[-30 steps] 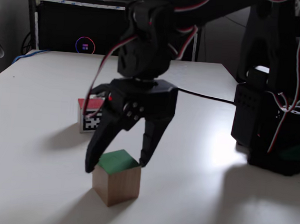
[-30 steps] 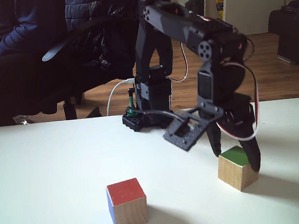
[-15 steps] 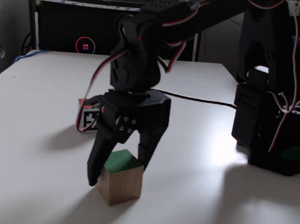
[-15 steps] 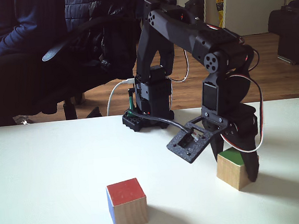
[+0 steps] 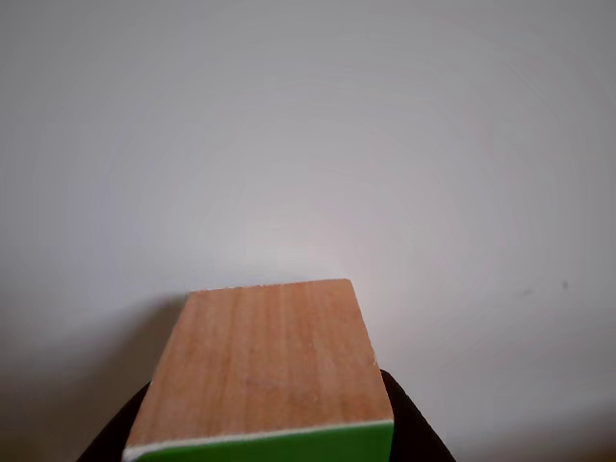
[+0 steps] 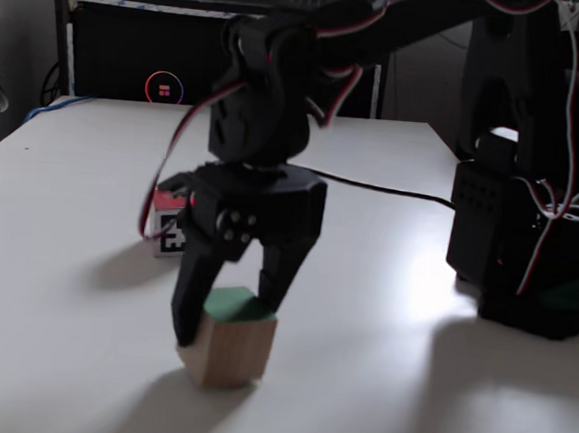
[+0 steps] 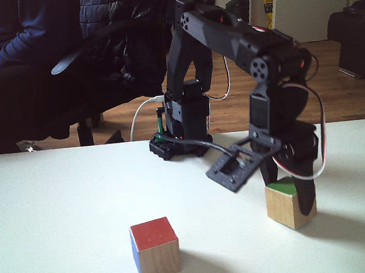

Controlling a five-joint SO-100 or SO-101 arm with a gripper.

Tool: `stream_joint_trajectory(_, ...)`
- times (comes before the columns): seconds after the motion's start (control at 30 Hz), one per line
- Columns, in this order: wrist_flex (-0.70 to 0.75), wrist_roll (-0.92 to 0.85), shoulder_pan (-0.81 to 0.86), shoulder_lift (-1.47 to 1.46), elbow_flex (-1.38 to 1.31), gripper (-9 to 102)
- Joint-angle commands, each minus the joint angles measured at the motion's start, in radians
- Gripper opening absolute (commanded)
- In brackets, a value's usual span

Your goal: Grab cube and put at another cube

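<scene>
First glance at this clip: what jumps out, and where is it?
The black pincer straddles the wooden cube with the green top near the table's front edge in a fixed view, its fingers reaching down the cube's sides. The red-topped cube sits alone to the left of it in a fixed view, well apart.

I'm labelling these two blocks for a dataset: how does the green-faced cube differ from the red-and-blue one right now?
The green-faced cube has a green top; the red-and-blue cube has a red top and a blue side, plus a black-and-white marker face in a fixed view. The green-faced cube sits between the fingers of the gripper; the red-and-blue cube stands free, apart from the arm. Both look alike in size, with bare wooden sides, and rest on the white table.
</scene>
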Motion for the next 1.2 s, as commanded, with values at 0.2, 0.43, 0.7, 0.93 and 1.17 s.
stream_joint_trajectory(0.2,0.02,-0.075,0.314,0.407,0.061,17)
stream_joint_trajectory(0.43,0.015,-0.173,0.535,0.436,0.054,17)
stream_joint_trajectory(0.7,-0.026,-0.216,0.66,0.414,0.049,17)
stream_joint_trajectory(0.93,-0.069,-0.222,0.675,0.382,0.083,17)
stream_joint_trajectory(1.17,-0.121,-0.224,0.678,0.311,0.091,17)
